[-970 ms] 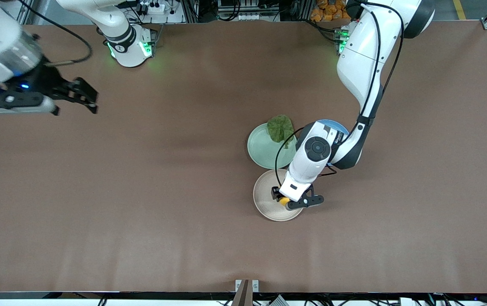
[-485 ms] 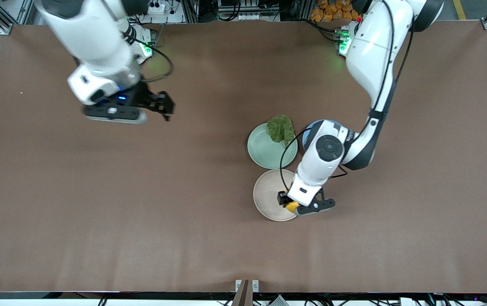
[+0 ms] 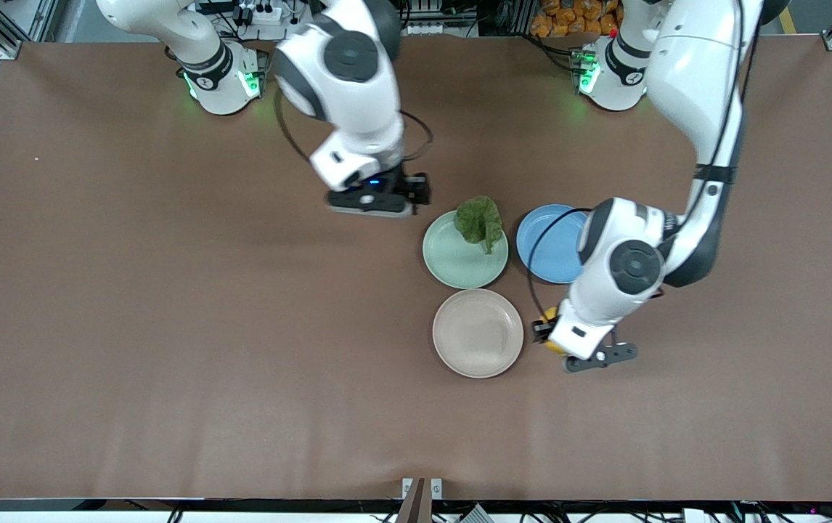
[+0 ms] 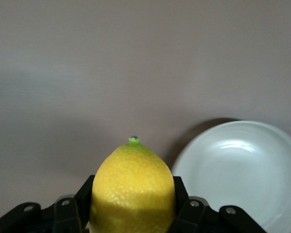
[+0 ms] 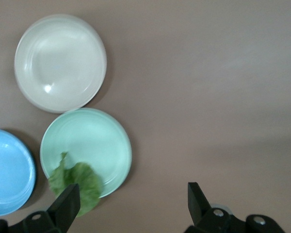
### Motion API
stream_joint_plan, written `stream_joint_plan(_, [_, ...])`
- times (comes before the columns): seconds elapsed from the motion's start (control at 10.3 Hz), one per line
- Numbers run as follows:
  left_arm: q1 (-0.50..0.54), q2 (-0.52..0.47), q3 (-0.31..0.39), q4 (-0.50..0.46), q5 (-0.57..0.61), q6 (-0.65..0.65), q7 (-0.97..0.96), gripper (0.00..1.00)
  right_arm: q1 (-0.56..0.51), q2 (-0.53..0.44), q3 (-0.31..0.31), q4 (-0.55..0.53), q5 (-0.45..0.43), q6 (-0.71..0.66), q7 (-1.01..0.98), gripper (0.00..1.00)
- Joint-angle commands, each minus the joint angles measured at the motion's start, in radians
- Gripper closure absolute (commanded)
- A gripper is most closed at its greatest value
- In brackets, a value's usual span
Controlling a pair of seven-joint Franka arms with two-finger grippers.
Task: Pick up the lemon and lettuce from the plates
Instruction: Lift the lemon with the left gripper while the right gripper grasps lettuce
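While clamped on the lemon (image 3: 549, 317), left hand (image 3: 548, 341) is up over bare surface (image 3: 169, 327), just beside the beige plate (image 3: 478, 333), w/ the blue plate (image 3: 551, 242) near it. Right hand (image 3: 416, 190) hovers w/ fingers (image 5: 68, 208) spread wide, holding nothing, just beside the mint plate (image 3: 459, 260); lettuce (image 3: 479, 220) lies on that plate's rim, close to the hand.

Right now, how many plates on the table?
3. Beige plate nearest the front camera, mint green plate farther back holding the lettuce, blue plate beside the mint one, toward the left arm's end.
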Motion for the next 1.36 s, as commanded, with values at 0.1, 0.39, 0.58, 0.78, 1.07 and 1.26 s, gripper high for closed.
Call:
stream_joint_plan(0.1, [0.131, -0.128, -0.006, -0.126, 0.018, -0.105, 0.201, 1.0, 0.098, 0.238, -0.012, 0.134, -0.058, 0.129, 0.14, 0.1])
stream_joint_plan(0.39, [0.21, -0.217, -0.008, -0.258, 0.056, -0.09, 0.325, 1.0, 0.15, 0.316, -0.012, 0.136, -0.058, 0.268, 0.14, 0.15])
stream_joint_plan(0.58, [0.251, -0.256, -0.008, -0.341, 0.078, -0.04, 0.388, 1.0, 0.175, 0.358, -0.012, 0.145, -0.064, 0.311, 0.14, 0.17])
stream_joint_plan(0.78, [0.311, -0.297, -0.009, -0.473, 0.113, 0.116, 0.439, 1.0, 0.189, 0.428, -0.012, 0.205, -0.066, 0.341, 0.142, 0.19])
stream_joint_plan(1.07, [0.386, -0.264, -0.009, -0.553, 0.115, 0.293, 0.539, 1.0, 0.196, 0.536, -0.013, 0.32, -0.066, 0.346, 0.145, 0.23])
stream_joint_plan(1.26, [0.429, -0.241, -0.009, -0.553, 0.115, 0.321, 0.605, 1.0, 0.198, 0.55, -0.012, 0.329, -0.065, 0.355, 0.145, 0.32])
